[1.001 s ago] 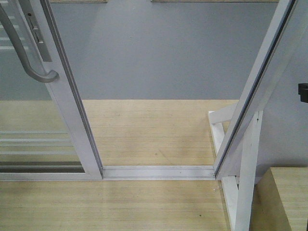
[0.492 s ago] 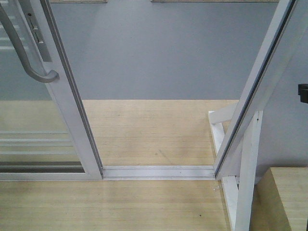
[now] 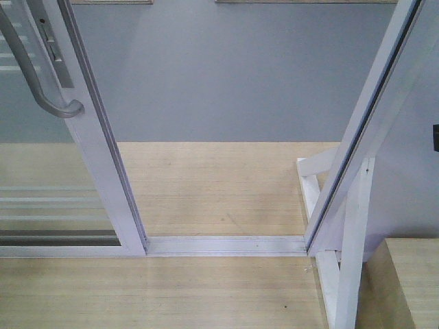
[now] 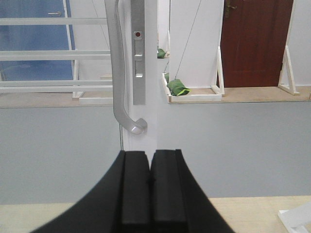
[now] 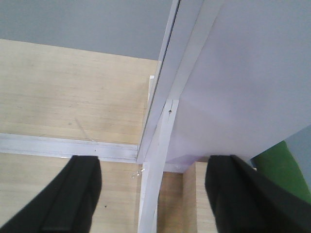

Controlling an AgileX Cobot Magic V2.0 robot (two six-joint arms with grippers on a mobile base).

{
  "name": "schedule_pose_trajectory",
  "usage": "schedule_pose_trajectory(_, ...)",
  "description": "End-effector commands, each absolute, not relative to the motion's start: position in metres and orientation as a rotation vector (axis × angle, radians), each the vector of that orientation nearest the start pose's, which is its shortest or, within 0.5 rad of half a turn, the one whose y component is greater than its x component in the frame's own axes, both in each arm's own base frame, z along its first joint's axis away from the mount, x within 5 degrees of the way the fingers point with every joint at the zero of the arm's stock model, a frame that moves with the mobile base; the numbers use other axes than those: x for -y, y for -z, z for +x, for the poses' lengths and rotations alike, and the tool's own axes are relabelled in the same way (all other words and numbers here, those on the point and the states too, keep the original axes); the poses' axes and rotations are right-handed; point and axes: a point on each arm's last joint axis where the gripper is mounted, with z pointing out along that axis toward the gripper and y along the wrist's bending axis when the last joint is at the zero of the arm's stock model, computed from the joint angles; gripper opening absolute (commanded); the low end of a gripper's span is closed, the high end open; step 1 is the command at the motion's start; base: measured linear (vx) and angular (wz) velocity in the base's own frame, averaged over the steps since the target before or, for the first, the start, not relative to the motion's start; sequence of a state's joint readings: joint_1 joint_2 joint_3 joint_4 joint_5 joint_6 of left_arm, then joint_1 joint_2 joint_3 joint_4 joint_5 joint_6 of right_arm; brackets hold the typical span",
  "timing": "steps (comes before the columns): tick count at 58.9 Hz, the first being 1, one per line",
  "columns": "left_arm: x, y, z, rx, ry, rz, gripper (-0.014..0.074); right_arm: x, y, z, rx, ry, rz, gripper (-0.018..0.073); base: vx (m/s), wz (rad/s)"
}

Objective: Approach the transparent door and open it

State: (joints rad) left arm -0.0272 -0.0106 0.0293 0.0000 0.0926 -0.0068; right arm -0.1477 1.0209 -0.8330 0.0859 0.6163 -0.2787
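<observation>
The transparent door [image 3: 48,199] stands at the left of the front view, clear glass in a white frame with thin white bars. Its grey curved handle [image 3: 31,72] is on the upright [image 3: 103,157]. A wide gap lies between that upright and the white jamb [image 3: 363,130] on the right. In the left wrist view my left gripper [image 4: 149,156] is shut on nothing, just below the handle's [image 4: 116,73] lower end and facing the door's upright [image 4: 146,97]. My right gripper [image 5: 154,167] is open, pointing down over the floor track [image 5: 68,145] beside the jamb [image 5: 167,77].
A white wooden brace [image 3: 350,253] and a pale wooden box [image 3: 411,281] stand at the lower right by the jamb. The aluminium track [image 3: 226,245] crosses the wooden floor. A lock plate [image 4: 138,53] sits beside the handle. A black sliver [image 3: 435,137] shows at the right edge.
The black piece at the right edge of the front view has slid further right, nearly out of frame. The door and handle have hardly shifted.
</observation>
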Motion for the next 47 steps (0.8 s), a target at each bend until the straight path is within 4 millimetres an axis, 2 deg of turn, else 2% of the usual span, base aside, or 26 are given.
schedule_pose_trajectory(1, 0.002, -0.197, 0.056, -1.520, 0.045, 0.008, -0.0006, 0.027, -0.348, 0.193, -2.135, 0.175, -0.071, 0.0392, 0.00, 0.00)
schedule_pose_trajectory(9, 0.002, -0.197, 0.056, -1.520, 0.045, 0.008, -0.0006, 0.025, -0.363, 0.168, -2.043, 0.208, -0.045, 0.0176, 0.00, 0.00)
schedule_pose_trajectory(15, 0.002, -0.197, 0.056, -1.520, 0.045, 0.008, -0.0006, 0.023, -0.354, 0.148, -1.933, 0.202, 0.000, -0.0008, 0.00, 0.00)
schedule_pose_trajectory(26, 0.002, -0.197, 0.056, -1.520, 0.045, 0.008, -0.0006, 0.017, -0.309, 0.106, -1.681, 0.181, 0.067, -0.0012, 0.00, 0.00)
schedule_pose_trajectory(35, 0.002, -0.197, 0.056, -1.520, 0.045, 0.008, -0.0006, 0.012, -0.273, 0.074, -1.582, 0.161, 0.092, -0.0011, 0.00, 0.00)
schedule_pose_trajectory(47, 0.002, -0.197, 0.056, -1.520, 0.045, 0.008, -0.0006, 0.008, -0.232, 0.054, -1.518, 0.121, 0.096, -0.0009, 0.00, 0.00)
